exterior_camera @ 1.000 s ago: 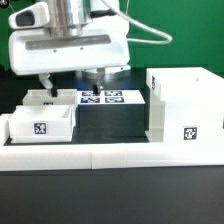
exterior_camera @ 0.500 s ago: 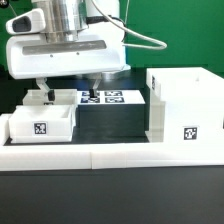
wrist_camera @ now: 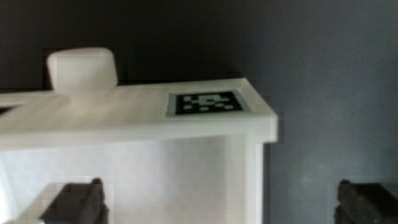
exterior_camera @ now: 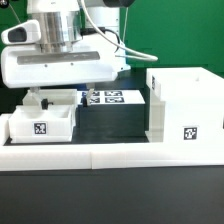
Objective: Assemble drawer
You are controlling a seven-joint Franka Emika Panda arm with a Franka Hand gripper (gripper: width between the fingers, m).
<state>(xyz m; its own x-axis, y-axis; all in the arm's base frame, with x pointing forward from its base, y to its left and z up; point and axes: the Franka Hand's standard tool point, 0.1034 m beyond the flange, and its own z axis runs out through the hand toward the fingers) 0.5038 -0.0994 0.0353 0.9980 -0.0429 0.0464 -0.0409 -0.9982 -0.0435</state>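
The large white box housing [exterior_camera: 185,105] stands at the exterior view's right, with a tag on its front. A small white tray [exterior_camera: 40,125] with a tag sits at the exterior view's left. A second tray [exterior_camera: 38,101] is partly hidden behind it. My gripper [exterior_camera: 65,92] hangs over these trays, its fingers showing below the white hand. In the wrist view my gripper [wrist_camera: 222,202] is open and empty. Its dark fingertips [wrist_camera: 75,203] straddle the end wall of a white tray [wrist_camera: 160,150] with a tag on its rim and a knob [wrist_camera: 80,72] beyond.
The marker board [exterior_camera: 108,97] lies flat between the trays and the housing. A long low white border wall [exterior_camera: 120,153] runs along the table's front. A green backdrop stands behind.
My gripper has moved toward the exterior view's left and a little lower. The parts have not moved.
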